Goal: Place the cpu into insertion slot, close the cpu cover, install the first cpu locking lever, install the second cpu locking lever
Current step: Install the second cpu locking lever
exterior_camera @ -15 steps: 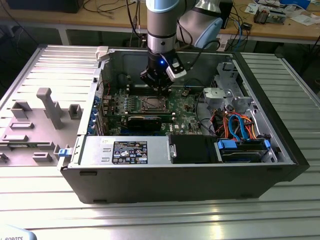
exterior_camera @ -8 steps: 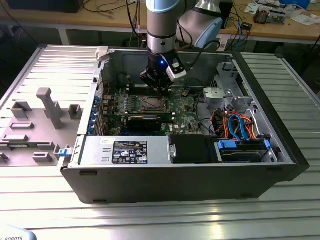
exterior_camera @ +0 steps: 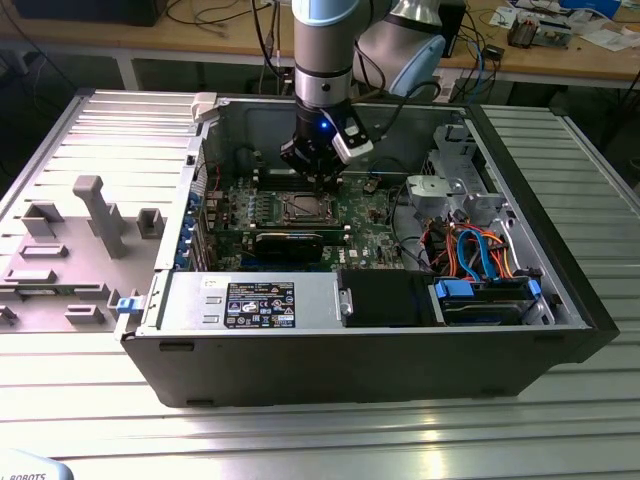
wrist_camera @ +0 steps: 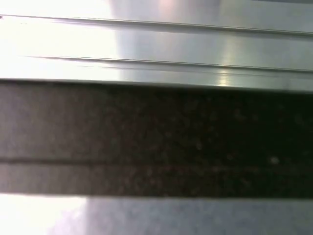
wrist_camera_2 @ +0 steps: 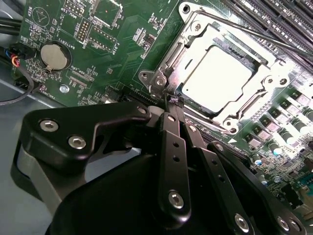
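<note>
I see the cpu [wrist_camera_2: 218,73] already seated in the insertion slot [wrist_camera_2: 166,61], its pale metal top showing through the window of the cpu cover [wrist_camera_2: 254,81], which lies flat over it in the second wrist view. A thin locking lever [wrist_camera_2: 254,34] runs along the far edge of the socket in that view; I cannot tell whether it is latched. In the exterior view the socket [exterior_camera: 302,208] sits near the middle of the green circuit board [exterior_camera: 365,215] inside the open computer case [exterior_camera: 330,360]. My pincer [wrist_camera_2: 173,100] has its two black fingers [wrist_camera_2: 172,147] drawn together to a narrow tip, and that tip sits right at the corner of the socket frame, touching or just short of the metal there; I can't make out anything gripped between them. In the exterior view the pincer [exterior_camera: 322,180] hangs straight down just behind the socket, with a blue light glowing on the wrist above it. A round coin battery [wrist_camera_2: 54,55] lies on the board well apart from the socket. To the exterior view's right of the board are blue and orange cables [exterior_camera: 470,250]. The case rests on a ribbed metal worktop [exterior_camera: 300,440], and a grey fixture tray [exterior_camera: 70,250] lies at the exterior view's left.
</note>
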`<state>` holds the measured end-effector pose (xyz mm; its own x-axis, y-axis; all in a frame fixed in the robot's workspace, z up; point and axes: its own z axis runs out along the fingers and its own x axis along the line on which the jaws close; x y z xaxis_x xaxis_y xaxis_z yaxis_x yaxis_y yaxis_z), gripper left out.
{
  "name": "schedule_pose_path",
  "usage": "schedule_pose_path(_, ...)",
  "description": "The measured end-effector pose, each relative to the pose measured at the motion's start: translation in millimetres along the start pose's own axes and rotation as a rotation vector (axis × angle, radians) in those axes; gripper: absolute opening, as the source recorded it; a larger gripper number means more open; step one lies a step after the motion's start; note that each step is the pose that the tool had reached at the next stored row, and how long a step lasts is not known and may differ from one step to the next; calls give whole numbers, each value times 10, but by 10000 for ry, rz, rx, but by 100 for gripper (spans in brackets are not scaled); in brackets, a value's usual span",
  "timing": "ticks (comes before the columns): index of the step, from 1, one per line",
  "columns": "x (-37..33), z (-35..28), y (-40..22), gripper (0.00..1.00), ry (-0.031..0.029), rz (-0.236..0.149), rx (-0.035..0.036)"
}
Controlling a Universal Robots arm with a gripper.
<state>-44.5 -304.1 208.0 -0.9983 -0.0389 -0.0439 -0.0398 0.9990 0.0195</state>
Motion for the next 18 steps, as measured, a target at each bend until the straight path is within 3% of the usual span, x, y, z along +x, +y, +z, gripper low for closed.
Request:
schedule_pose_path(11,4,-7,-116,11,0,1,2)
schedule_pose_path(18,-2,-143,-113,11,0,1,24)
